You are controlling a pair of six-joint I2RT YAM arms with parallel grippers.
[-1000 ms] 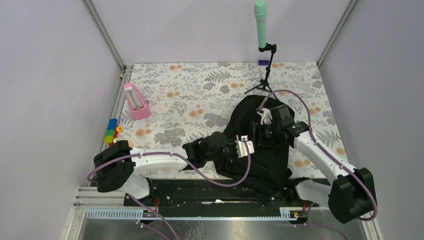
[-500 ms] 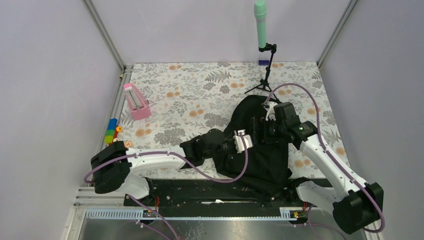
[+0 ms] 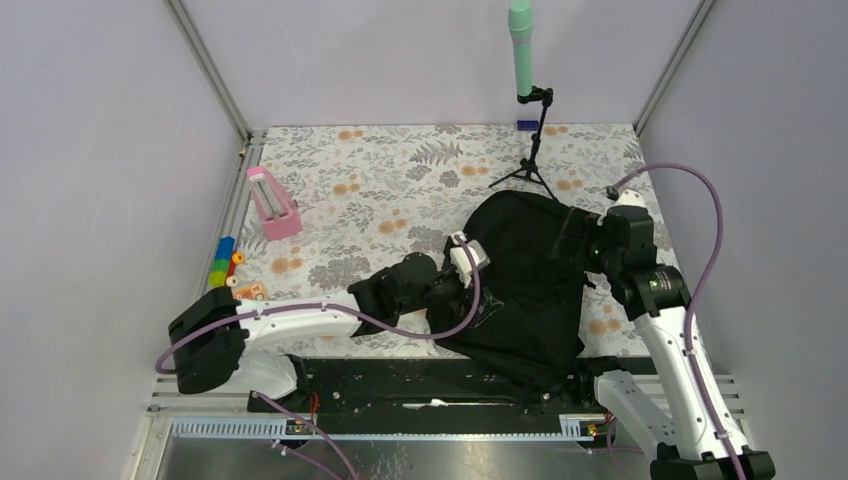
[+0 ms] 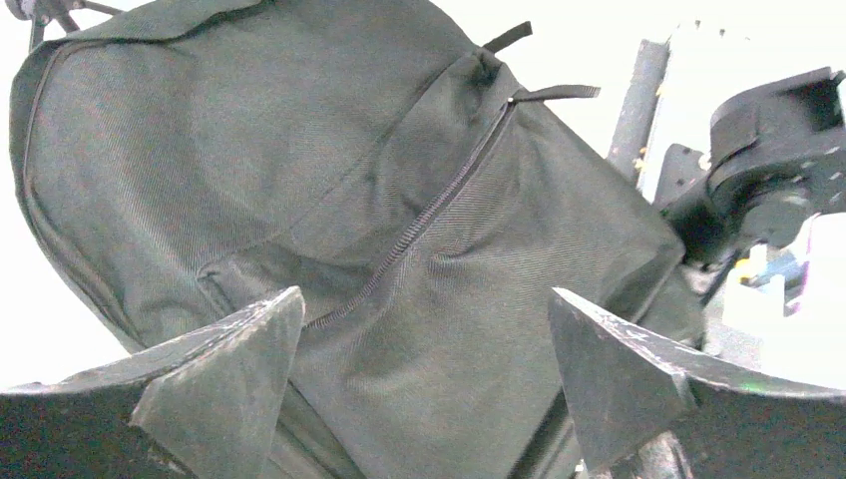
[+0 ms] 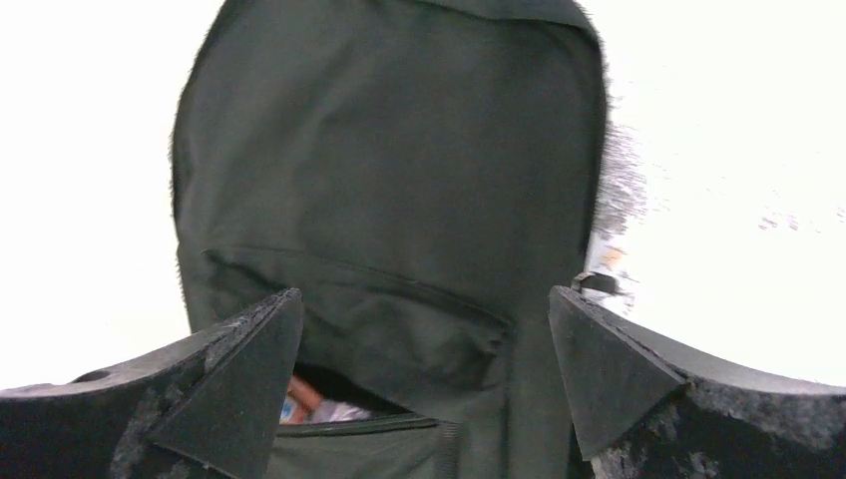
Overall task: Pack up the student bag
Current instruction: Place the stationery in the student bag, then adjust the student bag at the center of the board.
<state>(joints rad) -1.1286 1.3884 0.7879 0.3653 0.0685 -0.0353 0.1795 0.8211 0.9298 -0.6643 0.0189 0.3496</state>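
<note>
The left end effector [image 4: 424, 304] and right end effector [image 5: 424, 304] have released the student bag [image 3: 525, 285], jaws apart

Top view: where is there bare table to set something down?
Bare table lies between the pink stand and the tripod, beyond the bag. Crowded: the near middle under the bag, and the left edge by the blocks.

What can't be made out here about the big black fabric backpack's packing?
Contents of the black fabric backpack: right wrist view shows only an orange-and-pale sliver in a pocket opening; fabric hides the rest.
Small coloured blocks: too small in the top view.
Floral tabletop: washed out white in both wrist views.
</note>
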